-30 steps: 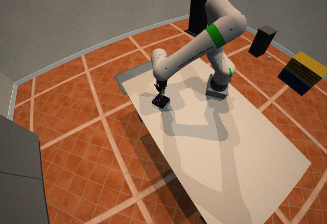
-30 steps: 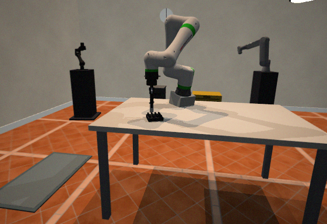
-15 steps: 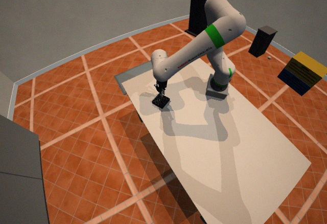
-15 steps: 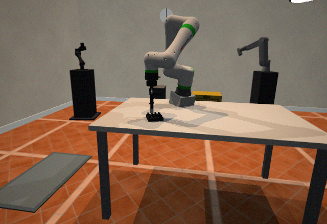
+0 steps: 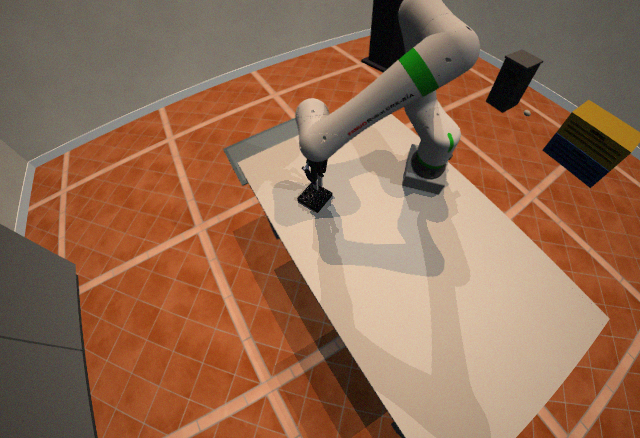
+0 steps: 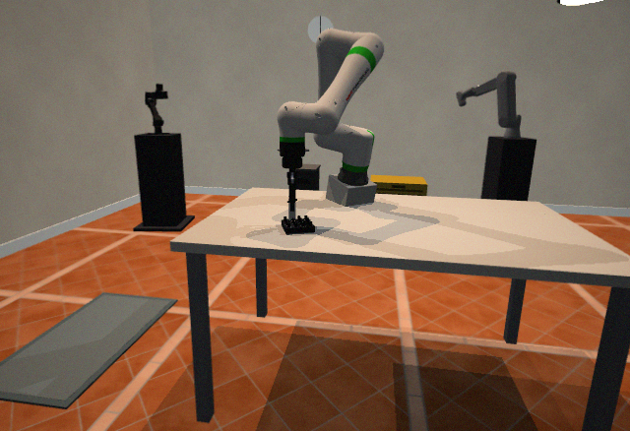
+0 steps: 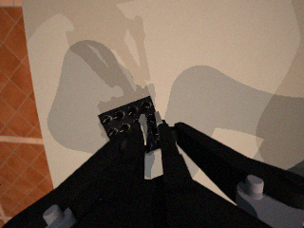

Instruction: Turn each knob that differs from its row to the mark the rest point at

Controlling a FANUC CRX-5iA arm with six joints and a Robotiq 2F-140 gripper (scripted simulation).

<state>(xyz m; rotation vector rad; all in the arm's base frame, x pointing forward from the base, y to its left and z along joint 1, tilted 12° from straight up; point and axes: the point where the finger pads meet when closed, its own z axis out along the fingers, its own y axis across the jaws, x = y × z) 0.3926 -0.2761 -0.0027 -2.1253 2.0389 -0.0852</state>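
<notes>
The black knob box [image 5: 314, 201] [image 6: 298, 228] [image 7: 127, 119] stands flat on the table near its edge. In the wrist view two rows of dark knobs show on its upper and left part. The rest is behind the fingers. The white lines, names and socket are too small or dark to read. My gripper [image 5: 317, 185] [image 6: 291, 216] [image 7: 150, 120] points straight down at the box, its fingertips about level with the knob tops. The fingers stand a narrow gap apart, and I see nothing held between them. Whether a knob lies directly under or between the tips is hidden.
The pale table [image 5: 496, 288] [image 6: 458, 222] [image 7: 237, 38] carries the arm's grey base [image 5: 423, 181] [image 6: 350, 192] behind the box. Shadows of the arm fall around the box. Dark pedestals and a yellow cabinet [image 5: 602, 123] [image 6: 398, 180] stand on the floor beyond the table.
</notes>
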